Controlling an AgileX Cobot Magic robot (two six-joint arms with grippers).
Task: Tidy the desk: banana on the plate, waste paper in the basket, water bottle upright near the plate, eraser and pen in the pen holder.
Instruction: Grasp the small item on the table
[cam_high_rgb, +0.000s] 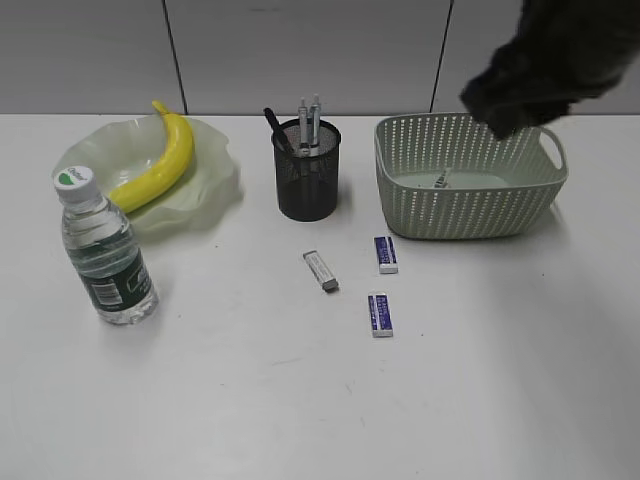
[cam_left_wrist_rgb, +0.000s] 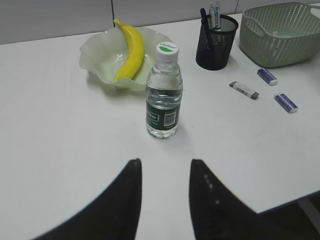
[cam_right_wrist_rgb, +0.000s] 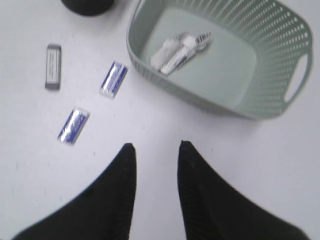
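Your stock: banana (cam_high_rgb: 160, 160) on plate (cam_high_rgb: 215, 180), upper left; water bottle (cam_high_rgb: 103, 250) upright below; waste paper (cam_right_wrist_rgb: 177, 50) in basket (cam_high_rgb: 470, 215), upper right. Three erasers (cam_high_rgb: 381, 313) lie centre frame; both grippers' jaws spread, empty.

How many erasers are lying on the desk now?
3, all loose between pen holder and basket: a grey eraser, a blue eraser near the basket, another blue eraser nearest the camera.
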